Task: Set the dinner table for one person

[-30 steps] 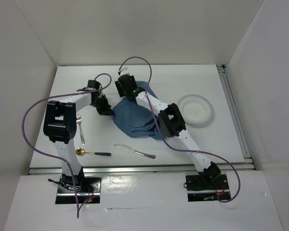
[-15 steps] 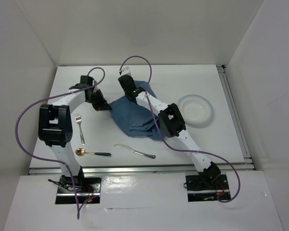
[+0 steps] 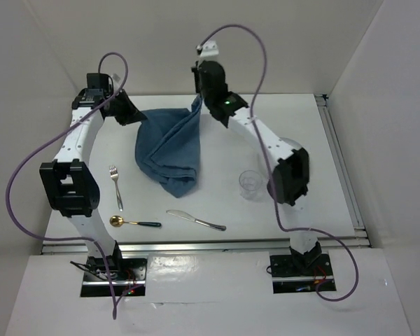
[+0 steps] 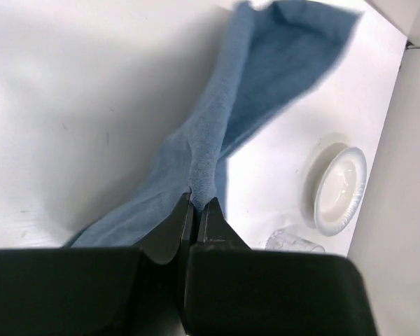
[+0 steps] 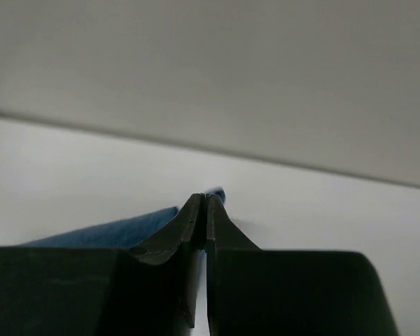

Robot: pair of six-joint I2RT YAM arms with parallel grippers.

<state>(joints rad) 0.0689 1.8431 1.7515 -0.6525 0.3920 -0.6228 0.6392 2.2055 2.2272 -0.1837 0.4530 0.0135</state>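
On the white dinner table (image 3: 336, 175), a blue-grey cloth (image 3: 169, 150) hangs stretched between both grippers, its lower fold resting on the surface. My left gripper (image 3: 141, 119) is shut on the cloth's left corner; in the left wrist view the fabric (image 4: 217, 119) runs out of the closed tips of this gripper (image 4: 197, 199). My right gripper (image 3: 196, 105) is shut on the right corner, raised near the back wall. In the right wrist view a blue edge (image 5: 105, 234) shows beside the closed tips of that gripper (image 5: 204, 197).
A clear glass (image 3: 249, 183) stands right of the cloth, next to the right arm. A white plate (image 4: 336, 189) shows in the left wrist view, mostly hidden from above. A fork (image 3: 115, 187), gold spoon (image 3: 129, 222) and knife (image 3: 196, 220) lie near the front.
Both arms rose and swung toward the back wall, lifting and spreading the cloth. The right gripper closed on its corner. The glass came into view.
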